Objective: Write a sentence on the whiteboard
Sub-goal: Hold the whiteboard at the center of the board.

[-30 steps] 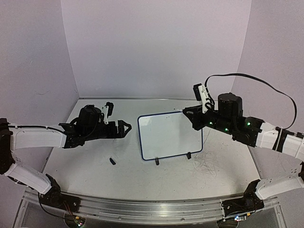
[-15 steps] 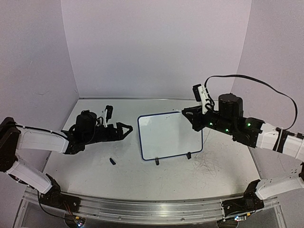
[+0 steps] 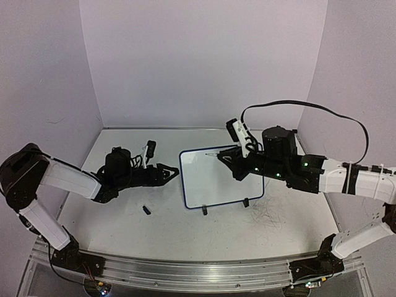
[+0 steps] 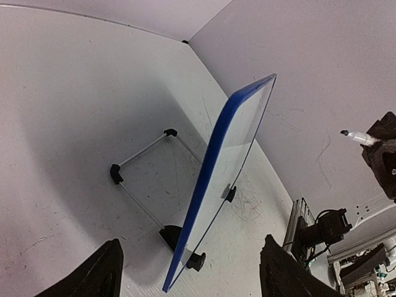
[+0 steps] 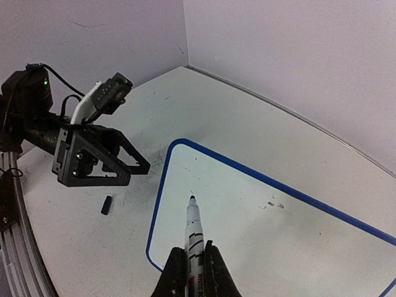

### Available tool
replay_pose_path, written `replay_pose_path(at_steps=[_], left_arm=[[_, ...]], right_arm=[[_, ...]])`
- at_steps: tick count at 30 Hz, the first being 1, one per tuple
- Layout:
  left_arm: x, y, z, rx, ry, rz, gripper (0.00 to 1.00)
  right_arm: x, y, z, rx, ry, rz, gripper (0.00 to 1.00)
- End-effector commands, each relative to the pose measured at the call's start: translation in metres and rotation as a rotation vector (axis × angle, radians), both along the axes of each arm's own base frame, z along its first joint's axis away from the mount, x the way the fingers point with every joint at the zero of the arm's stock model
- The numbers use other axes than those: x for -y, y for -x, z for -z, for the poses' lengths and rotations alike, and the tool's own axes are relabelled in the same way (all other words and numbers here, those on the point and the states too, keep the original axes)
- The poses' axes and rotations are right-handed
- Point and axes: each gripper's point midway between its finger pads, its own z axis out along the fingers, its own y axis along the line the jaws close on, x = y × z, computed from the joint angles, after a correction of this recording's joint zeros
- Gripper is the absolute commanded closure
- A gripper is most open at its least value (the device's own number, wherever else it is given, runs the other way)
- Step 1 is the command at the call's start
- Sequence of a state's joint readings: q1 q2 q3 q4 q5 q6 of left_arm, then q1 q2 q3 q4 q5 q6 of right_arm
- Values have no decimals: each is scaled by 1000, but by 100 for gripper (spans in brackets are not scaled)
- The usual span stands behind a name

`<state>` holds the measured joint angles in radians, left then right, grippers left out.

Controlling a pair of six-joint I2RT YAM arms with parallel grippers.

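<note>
The whiteboard point(image 3: 218, 183) stands near the middle of the worktop point(image 3: 124, 226), propped on two black feet point(image 3: 205, 211) and leaning back on a thin wire stand point(image 4: 146, 147). Its blue rim frames a white face that carries only a few faint specks.

The right gripper point(image 5: 193, 255) reaches in from the right over the board's upper middle and right part, its fingers point(image 5: 177, 267) pinching a white marker point(image 5: 194, 230) by the barrel. The dark tip points at the face near the top left corner; whether it touches the surface cannot be told.

The left gripper point(image 3: 171, 174) lies low over the worktop just beside the board's left edge, pointing at it. Its fingers point(image 4: 94, 279) are spread wide and hold nothing. In the left wrist view the board appears almost edge-on between them, but apart from both.

A small black cap point(image 3: 146, 210) lies on the worktop in front of the left gripper, left of the board's near corner.
</note>
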<state>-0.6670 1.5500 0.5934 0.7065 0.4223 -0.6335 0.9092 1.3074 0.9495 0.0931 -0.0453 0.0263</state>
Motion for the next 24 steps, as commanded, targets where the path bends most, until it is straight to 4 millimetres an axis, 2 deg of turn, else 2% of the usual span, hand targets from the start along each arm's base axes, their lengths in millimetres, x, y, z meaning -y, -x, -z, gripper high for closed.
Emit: replay_pose_path(at_steps=[1, 7, 13, 18, 24], left_arm=[[15, -9, -27, 83, 90, 66, 28], [21, -11, -28, 101, 138, 138, 33], [33, -13, -23, 95, 154, 196, 46], [35, -15, -23, 108, 157, 217, 58], [36, -17, -13, 102, 146, 225, 70]], right_arm=[[-23, -8, -22, 95, -11, -8, 100], [-41, -15, -6, 111, 37, 9, 100], [-52, -14, -11, 151, 22, -15, 100], [-61, -14, -3, 165, 58, -49, 100], [-67, -12, 3, 171, 75, -70, 100]])
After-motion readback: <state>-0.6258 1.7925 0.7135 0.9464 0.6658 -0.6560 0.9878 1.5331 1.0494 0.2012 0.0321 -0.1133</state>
